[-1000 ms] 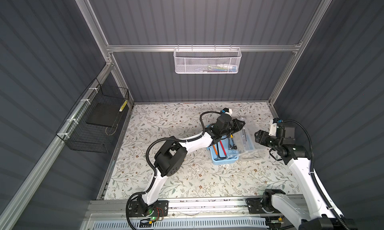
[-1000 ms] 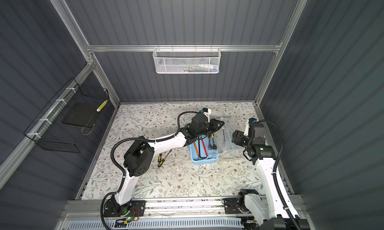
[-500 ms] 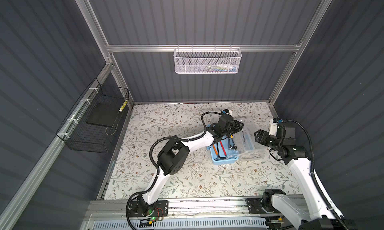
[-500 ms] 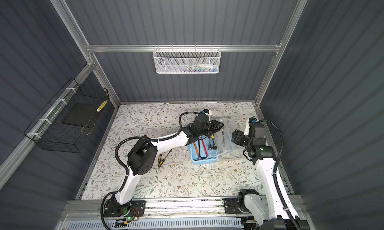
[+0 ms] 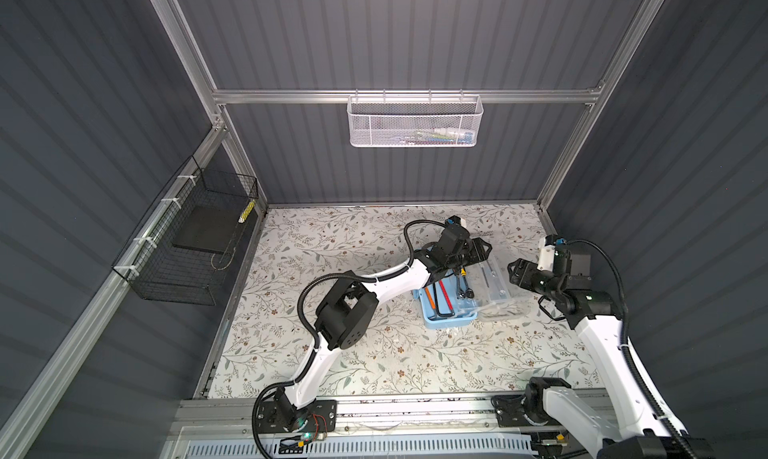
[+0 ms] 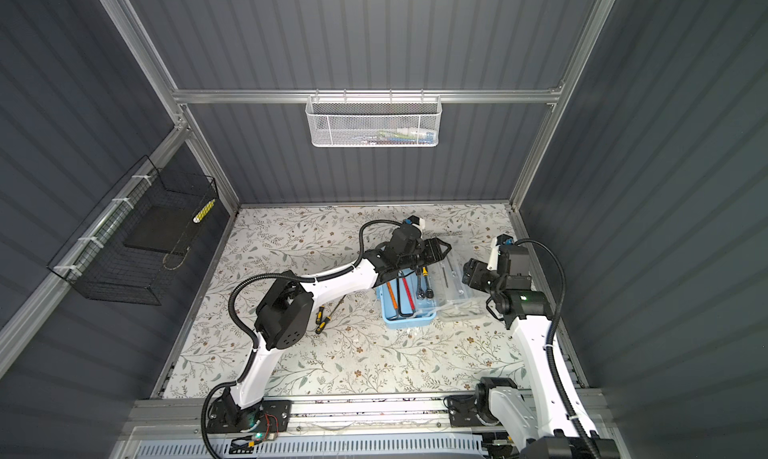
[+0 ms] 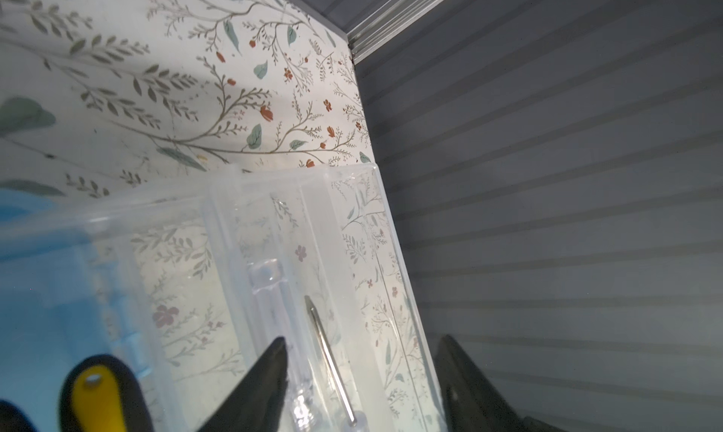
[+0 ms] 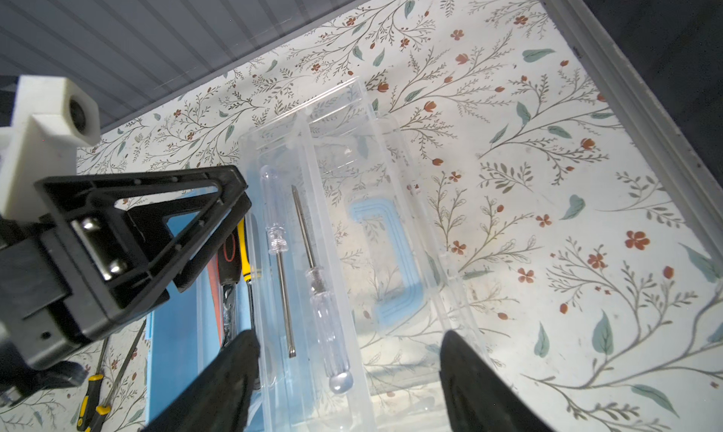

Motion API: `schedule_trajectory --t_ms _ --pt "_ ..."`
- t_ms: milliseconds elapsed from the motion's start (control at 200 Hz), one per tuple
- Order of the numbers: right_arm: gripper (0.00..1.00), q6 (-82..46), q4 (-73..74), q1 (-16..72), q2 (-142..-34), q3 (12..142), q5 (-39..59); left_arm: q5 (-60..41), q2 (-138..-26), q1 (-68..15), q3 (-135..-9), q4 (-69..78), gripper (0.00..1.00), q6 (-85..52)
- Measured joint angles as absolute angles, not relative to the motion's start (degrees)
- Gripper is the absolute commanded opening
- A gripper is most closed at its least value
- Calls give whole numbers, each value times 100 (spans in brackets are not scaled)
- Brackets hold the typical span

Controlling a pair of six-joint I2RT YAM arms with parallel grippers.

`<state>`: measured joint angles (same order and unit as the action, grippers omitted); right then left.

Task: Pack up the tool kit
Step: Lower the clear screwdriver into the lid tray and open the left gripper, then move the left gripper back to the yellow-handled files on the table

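Here the tool kit lies opened flat at about 3 o'clock from the middle of the floral bench [image 5: 332, 249]. Its light blue box [image 5: 449, 322] has the clear lid [image 5: 496, 286] folded out at its 3 o'clock side, and both rest on the bench.

Inside the box, in both top views, lie:
- an orange-handled tool [image 5: 429, 298]
- a red hex key [image 5: 445, 297]
- a black hex key [image 5: 436, 301]
- ratchet wrenches [image 5: 464, 290]
- the yellow-and-black handle of one of these wrenches, at the 12 o'clock end

Two clear-handled screwdrivers [image 8: 279, 246] lie side by side in a channel of the lid. The blue arched handle [image 8: 391, 254] shows through the plastic beside them.

The left tool [image 5: 489, 249] hovers over the 12 o'clock end of the kit, above the seam between box and lid. Its fingers [image 7: 274, 371] stand wide apart with nothing between them. In the left wrist view one clear-handled screwdriver lies below the gap, and I cannot tell whether the fingertips touch the lid.

The right tool [image 5: 510, 272] sits just at 3 o'clock of the lid and points toward 9 o'clock. It too is spread wide and grips nothing, and in its wrist view the lid lies under the gap.

Two yellow-and-black screwdrivers [image 6: 320, 312] lie loose on the bench at 9 o'clock of the box, well apart from both tools.

A white mesh basket [image 5: 415, 122] hangs on the back wall at 12 o'clock. A black wire basket [image 5: 187, 245] hangs on the side wall at 9 o'clock.
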<state>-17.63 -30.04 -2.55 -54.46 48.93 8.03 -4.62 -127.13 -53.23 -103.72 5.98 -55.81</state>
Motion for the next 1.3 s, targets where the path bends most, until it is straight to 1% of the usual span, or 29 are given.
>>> schedule_trajectory --t_ms 115,135,240,425,555,630,820,945,1071,1116,1226,1296 --pt "71 -1809 -3009 -152 -5500 4899 884 -274 -12252 -5323 -9959 440 97 -5271" --pt "71 -1815 -3013 -106 -5507 4899 869 -209 -12145 -5323 -9852 429 100 -5266" --pt "72 -2038 -3041 353 -5524 4941 753 49 -11555 -5323 -9317 344 100 -4982" --pt "72 -2834 -2941 1492 -5516 4991 294 661 -10541 -5308 -8484 19 100 -4423" --pt "73 -3389 -2703 2311 -5546 4991 -34 1177 -9741 -5157 -7568 -510 100 -4182" --pt "73 -3592 -2606 2633 -5645 4993 -191 1533 -9415 -4958 -7078 -943 100 -4119" --pt "73 -3859 -2488 2851 -5951 4993 -445 2368 -8849 -4416 -5876 -2058 96 -4091" --pt "74 -3859 -2491 2856 -5968 4995 -585 2526 -8685 -4274 -5369 -2467 88 -4091" --pt "75 -3835 -2530 2856 -5968 5006 -705 2552 -8676 -4217 -5146 -2613 84 -4086" --pt "75 -3826 -2541 2856 -5968 5028 -740 2550 -8676 -4185 -5096 -2615 81 -4091" --pt "75 -3787 -2541 2856 -5955 5063 -814 2477 -8680 -4071 -4963 -2589 70 -4093" --pt "76 -3747 -2565 2856 -5931 5063 -847 2377 -8680 -3948 -4853 -2550 65 -4088"
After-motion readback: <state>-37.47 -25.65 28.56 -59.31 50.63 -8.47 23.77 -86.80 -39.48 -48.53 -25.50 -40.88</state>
